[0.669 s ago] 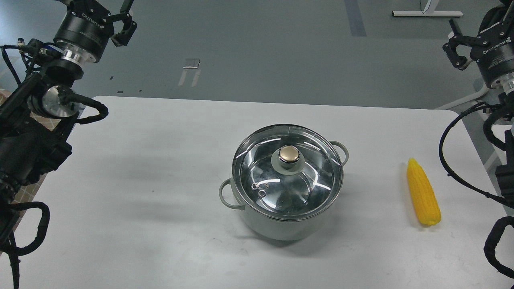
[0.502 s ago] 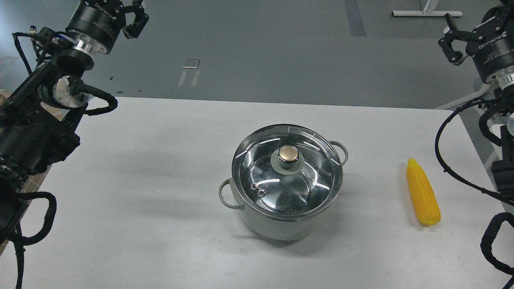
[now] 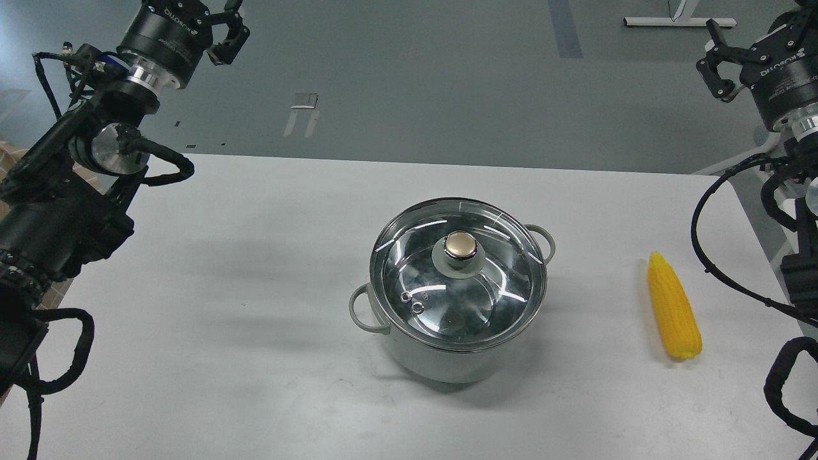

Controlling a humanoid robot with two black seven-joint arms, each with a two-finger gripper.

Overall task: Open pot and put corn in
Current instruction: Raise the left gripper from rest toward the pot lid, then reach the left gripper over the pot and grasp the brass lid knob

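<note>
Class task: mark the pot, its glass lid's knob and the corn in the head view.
pot [image 3: 447, 361], head view, on its grey-green front wall.
knob [image 3: 460, 245], head view, on its gold top.
corn [image 3: 674, 313], head view, mid-cob.

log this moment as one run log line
round pale grey-green steel pot: closed, glass lid on | bright yellow corn cob: on white table, right of pot | left gripper: raised, empty | right gripper: raised, empty

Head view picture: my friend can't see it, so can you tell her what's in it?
A grey-green pot with its glass lid on sits mid-table, and a yellow corn cob lies apart to its right. Two black robot arms are raised at the top corners, holding nothing.
</note>
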